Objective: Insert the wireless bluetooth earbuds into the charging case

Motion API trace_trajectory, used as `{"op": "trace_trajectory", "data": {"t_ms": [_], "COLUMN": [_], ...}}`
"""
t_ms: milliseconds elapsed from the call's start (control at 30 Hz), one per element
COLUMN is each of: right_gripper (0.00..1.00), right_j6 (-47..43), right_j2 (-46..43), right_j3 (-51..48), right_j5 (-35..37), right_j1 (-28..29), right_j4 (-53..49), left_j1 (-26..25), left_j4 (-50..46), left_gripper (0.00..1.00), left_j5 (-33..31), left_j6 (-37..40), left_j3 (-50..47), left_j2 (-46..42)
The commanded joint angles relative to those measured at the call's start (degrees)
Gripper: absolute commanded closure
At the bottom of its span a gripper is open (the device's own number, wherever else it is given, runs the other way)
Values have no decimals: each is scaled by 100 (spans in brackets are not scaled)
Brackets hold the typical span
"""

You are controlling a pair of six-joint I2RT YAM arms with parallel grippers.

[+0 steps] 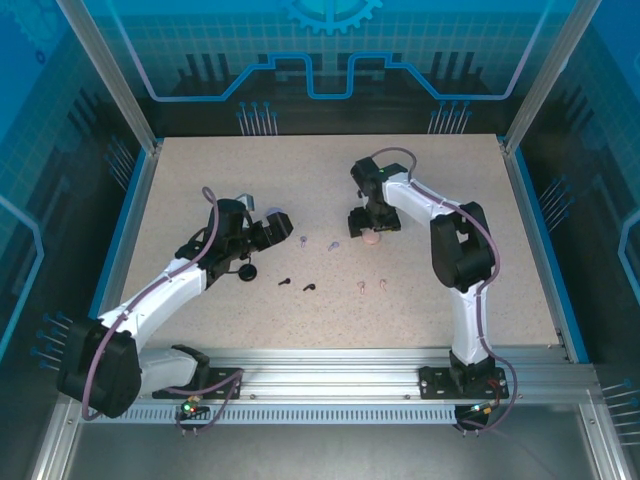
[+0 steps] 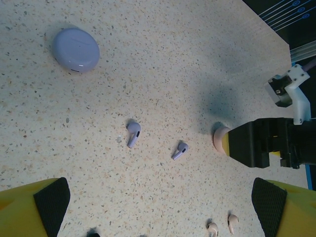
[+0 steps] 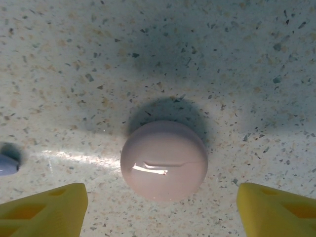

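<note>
A closed pale pink charging case (image 3: 164, 160) lies on the speckled table, straight below my right gripper (image 3: 161, 207). That gripper is open, its yellow fingers (image 3: 44, 210) standing either side of the case with a gap on both sides. In the top view the right gripper (image 1: 371, 226) hovers over the pink case (image 1: 371, 239). My left gripper (image 2: 160, 217) is open above bare table, nothing between its fingers. Ahead of it lie two lilac earbuds (image 2: 133, 133) (image 2: 180, 150), two pale pink earbuds (image 2: 212, 228) (image 2: 232, 222) and a closed lilac case (image 2: 75, 49). Two black earbuds (image 1: 284, 282) (image 1: 309, 287) lie mid-table.
A black case (image 1: 247, 272) sits beside the left arm, near the left gripper (image 1: 266, 233). The lilac case (image 1: 276, 217) lies close to that gripper too. Blue-edged walls (image 1: 120, 230) bound the table left and right. Open tabletop stretches toward the back and the front right.
</note>
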Motion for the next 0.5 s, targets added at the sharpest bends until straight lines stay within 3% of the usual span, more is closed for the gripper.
{"op": "trace_trajectory", "data": {"t_ms": [0, 467], "right_gripper": [21, 28], "right_j6": [83, -205], "right_j2": [105, 421], "right_j3": [134, 243], "right_j5": [118, 67], "right_j1": [41, 19], "right_j4": [-197, -56], "left_j1": [-50, -123], "left_j4": [22, -18], "left_gripper": [1, 1], "left_j5": [146, 216], "left_j6": [-36, -34], "left_j3": [72, 137], "left_j2": [45, 25]}}
